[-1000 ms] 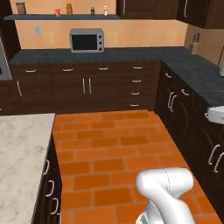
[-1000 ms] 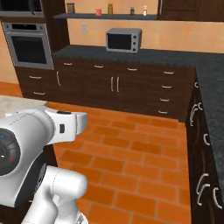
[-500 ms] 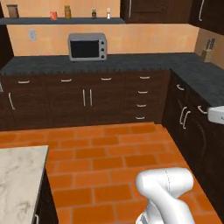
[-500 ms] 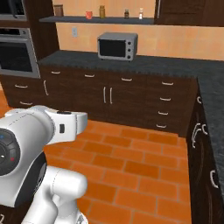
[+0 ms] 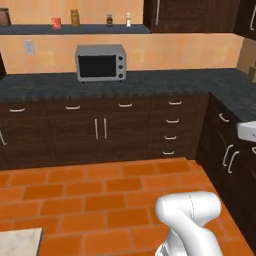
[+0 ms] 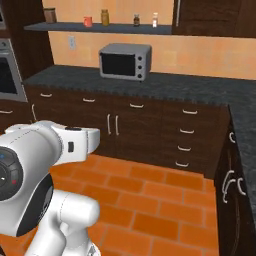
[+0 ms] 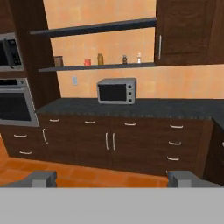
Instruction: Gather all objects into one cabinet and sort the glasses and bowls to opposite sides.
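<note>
My hand (image 7: 111, 177) is spread wide and carries nothing, its two dark fingertips (image 7: 41, 177) far apart at the bottom of the hand view. Ahead and above it, slightly right, hangs the dark brown wood-grain wall cabinet (image 7: 188, 33) with its pale bar handle (image 7: 160, 47) running upright; I judge I must close in and reach up. A small red cup (image 7: 87, 63) stands on the long dark wall shelf (image 7: 96, 67) up left. Below sits the grey microwave (image 7: 116, 90) on the dark speckled tabletop (image 7: 175, 108), then orange brick floor (image 5: 100, 200).
</note>
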Motion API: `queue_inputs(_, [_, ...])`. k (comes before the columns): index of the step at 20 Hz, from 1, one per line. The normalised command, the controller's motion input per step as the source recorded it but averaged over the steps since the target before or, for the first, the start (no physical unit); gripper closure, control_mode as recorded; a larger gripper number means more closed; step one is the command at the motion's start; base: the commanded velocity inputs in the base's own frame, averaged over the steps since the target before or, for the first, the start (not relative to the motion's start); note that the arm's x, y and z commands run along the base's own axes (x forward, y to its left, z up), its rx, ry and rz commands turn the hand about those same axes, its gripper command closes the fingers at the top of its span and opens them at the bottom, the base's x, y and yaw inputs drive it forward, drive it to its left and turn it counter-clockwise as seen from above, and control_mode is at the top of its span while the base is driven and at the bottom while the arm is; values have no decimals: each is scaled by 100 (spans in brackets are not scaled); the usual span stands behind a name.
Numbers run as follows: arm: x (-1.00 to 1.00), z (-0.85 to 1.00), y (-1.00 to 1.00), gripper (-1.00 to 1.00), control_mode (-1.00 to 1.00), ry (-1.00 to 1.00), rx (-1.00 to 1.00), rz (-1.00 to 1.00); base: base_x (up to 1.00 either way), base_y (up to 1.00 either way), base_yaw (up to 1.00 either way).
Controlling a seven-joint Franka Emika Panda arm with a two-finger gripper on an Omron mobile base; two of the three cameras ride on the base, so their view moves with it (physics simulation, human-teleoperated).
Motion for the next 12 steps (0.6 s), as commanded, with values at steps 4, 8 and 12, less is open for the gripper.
queue_inputs(4, [0, 0, 0, -100, 100, 0, 0, 0, 100, 0, 0])
queue_inputs(8, [0, 0, 0, -100, 100, 0, 0, 0, 100, 0, 0])
queue_inputs(12, [0, 0, 0, -100, 100, 0, 0, 0, 100, 8, 0])
